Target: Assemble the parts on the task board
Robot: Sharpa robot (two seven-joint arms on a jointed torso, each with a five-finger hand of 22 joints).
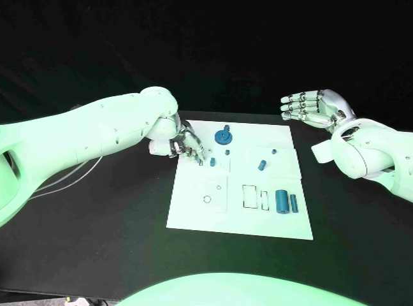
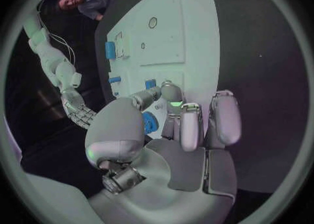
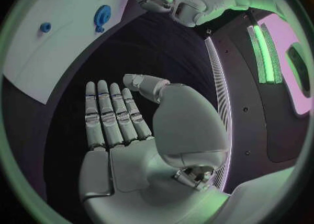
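Left hand (image 1: 181, 143) over task board (image 1: 243, 210) far-left corner, fingertips (image 1: 199, 157) down, pinching small blue peg (image 1: 213, 162). Round blue gear-like part (image 1: 223, 136) just beside hand. Larger blue cylinder (image 1: 282, 201) well apart, at board's near right. Right hand (image 1: 317, 108) released, fingers apart, above black surface (image 1: 96, 242) off board's far-right corner.

Green-tinted light falls from above; the task board (image 1: 241, 191) glares pale, surroundings dim, wrist views perhaps slightly soft at rims.
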